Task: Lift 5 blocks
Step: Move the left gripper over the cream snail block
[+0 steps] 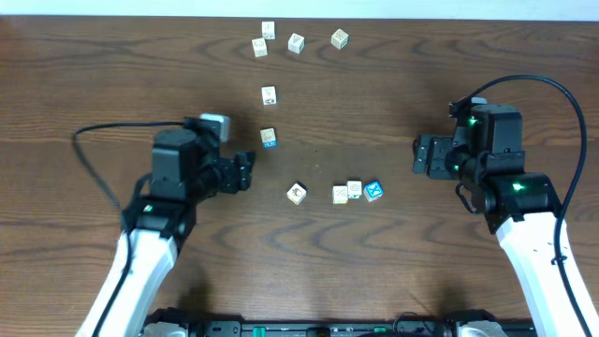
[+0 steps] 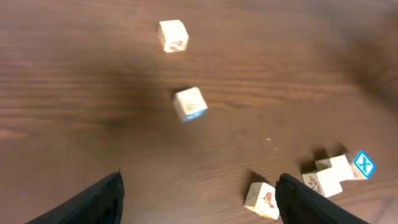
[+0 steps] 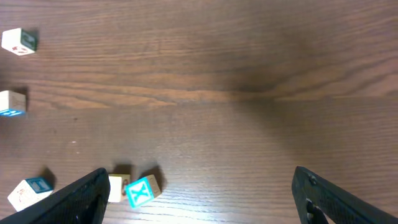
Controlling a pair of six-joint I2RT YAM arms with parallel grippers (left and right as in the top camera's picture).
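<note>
Approach stage, nothing lifted: left tool (image 1: pixel 247 171) and right tool (image 1: pixel 417 154) stand open, empty, over dark wooden worktop (image 1: pixel 94 75); next, likely lowering onto small cream blue-edged cube (image 1: pixel 297 193).

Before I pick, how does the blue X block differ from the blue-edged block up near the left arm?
The blue X block shows a bright blue face with a white X; the blue-edged block shows cream with one blue strip. The blue X block sits diagonal, close beside a cream block; the blue-edged block sits squarer and alone. Both are small cubes lying free on the table.
</note>
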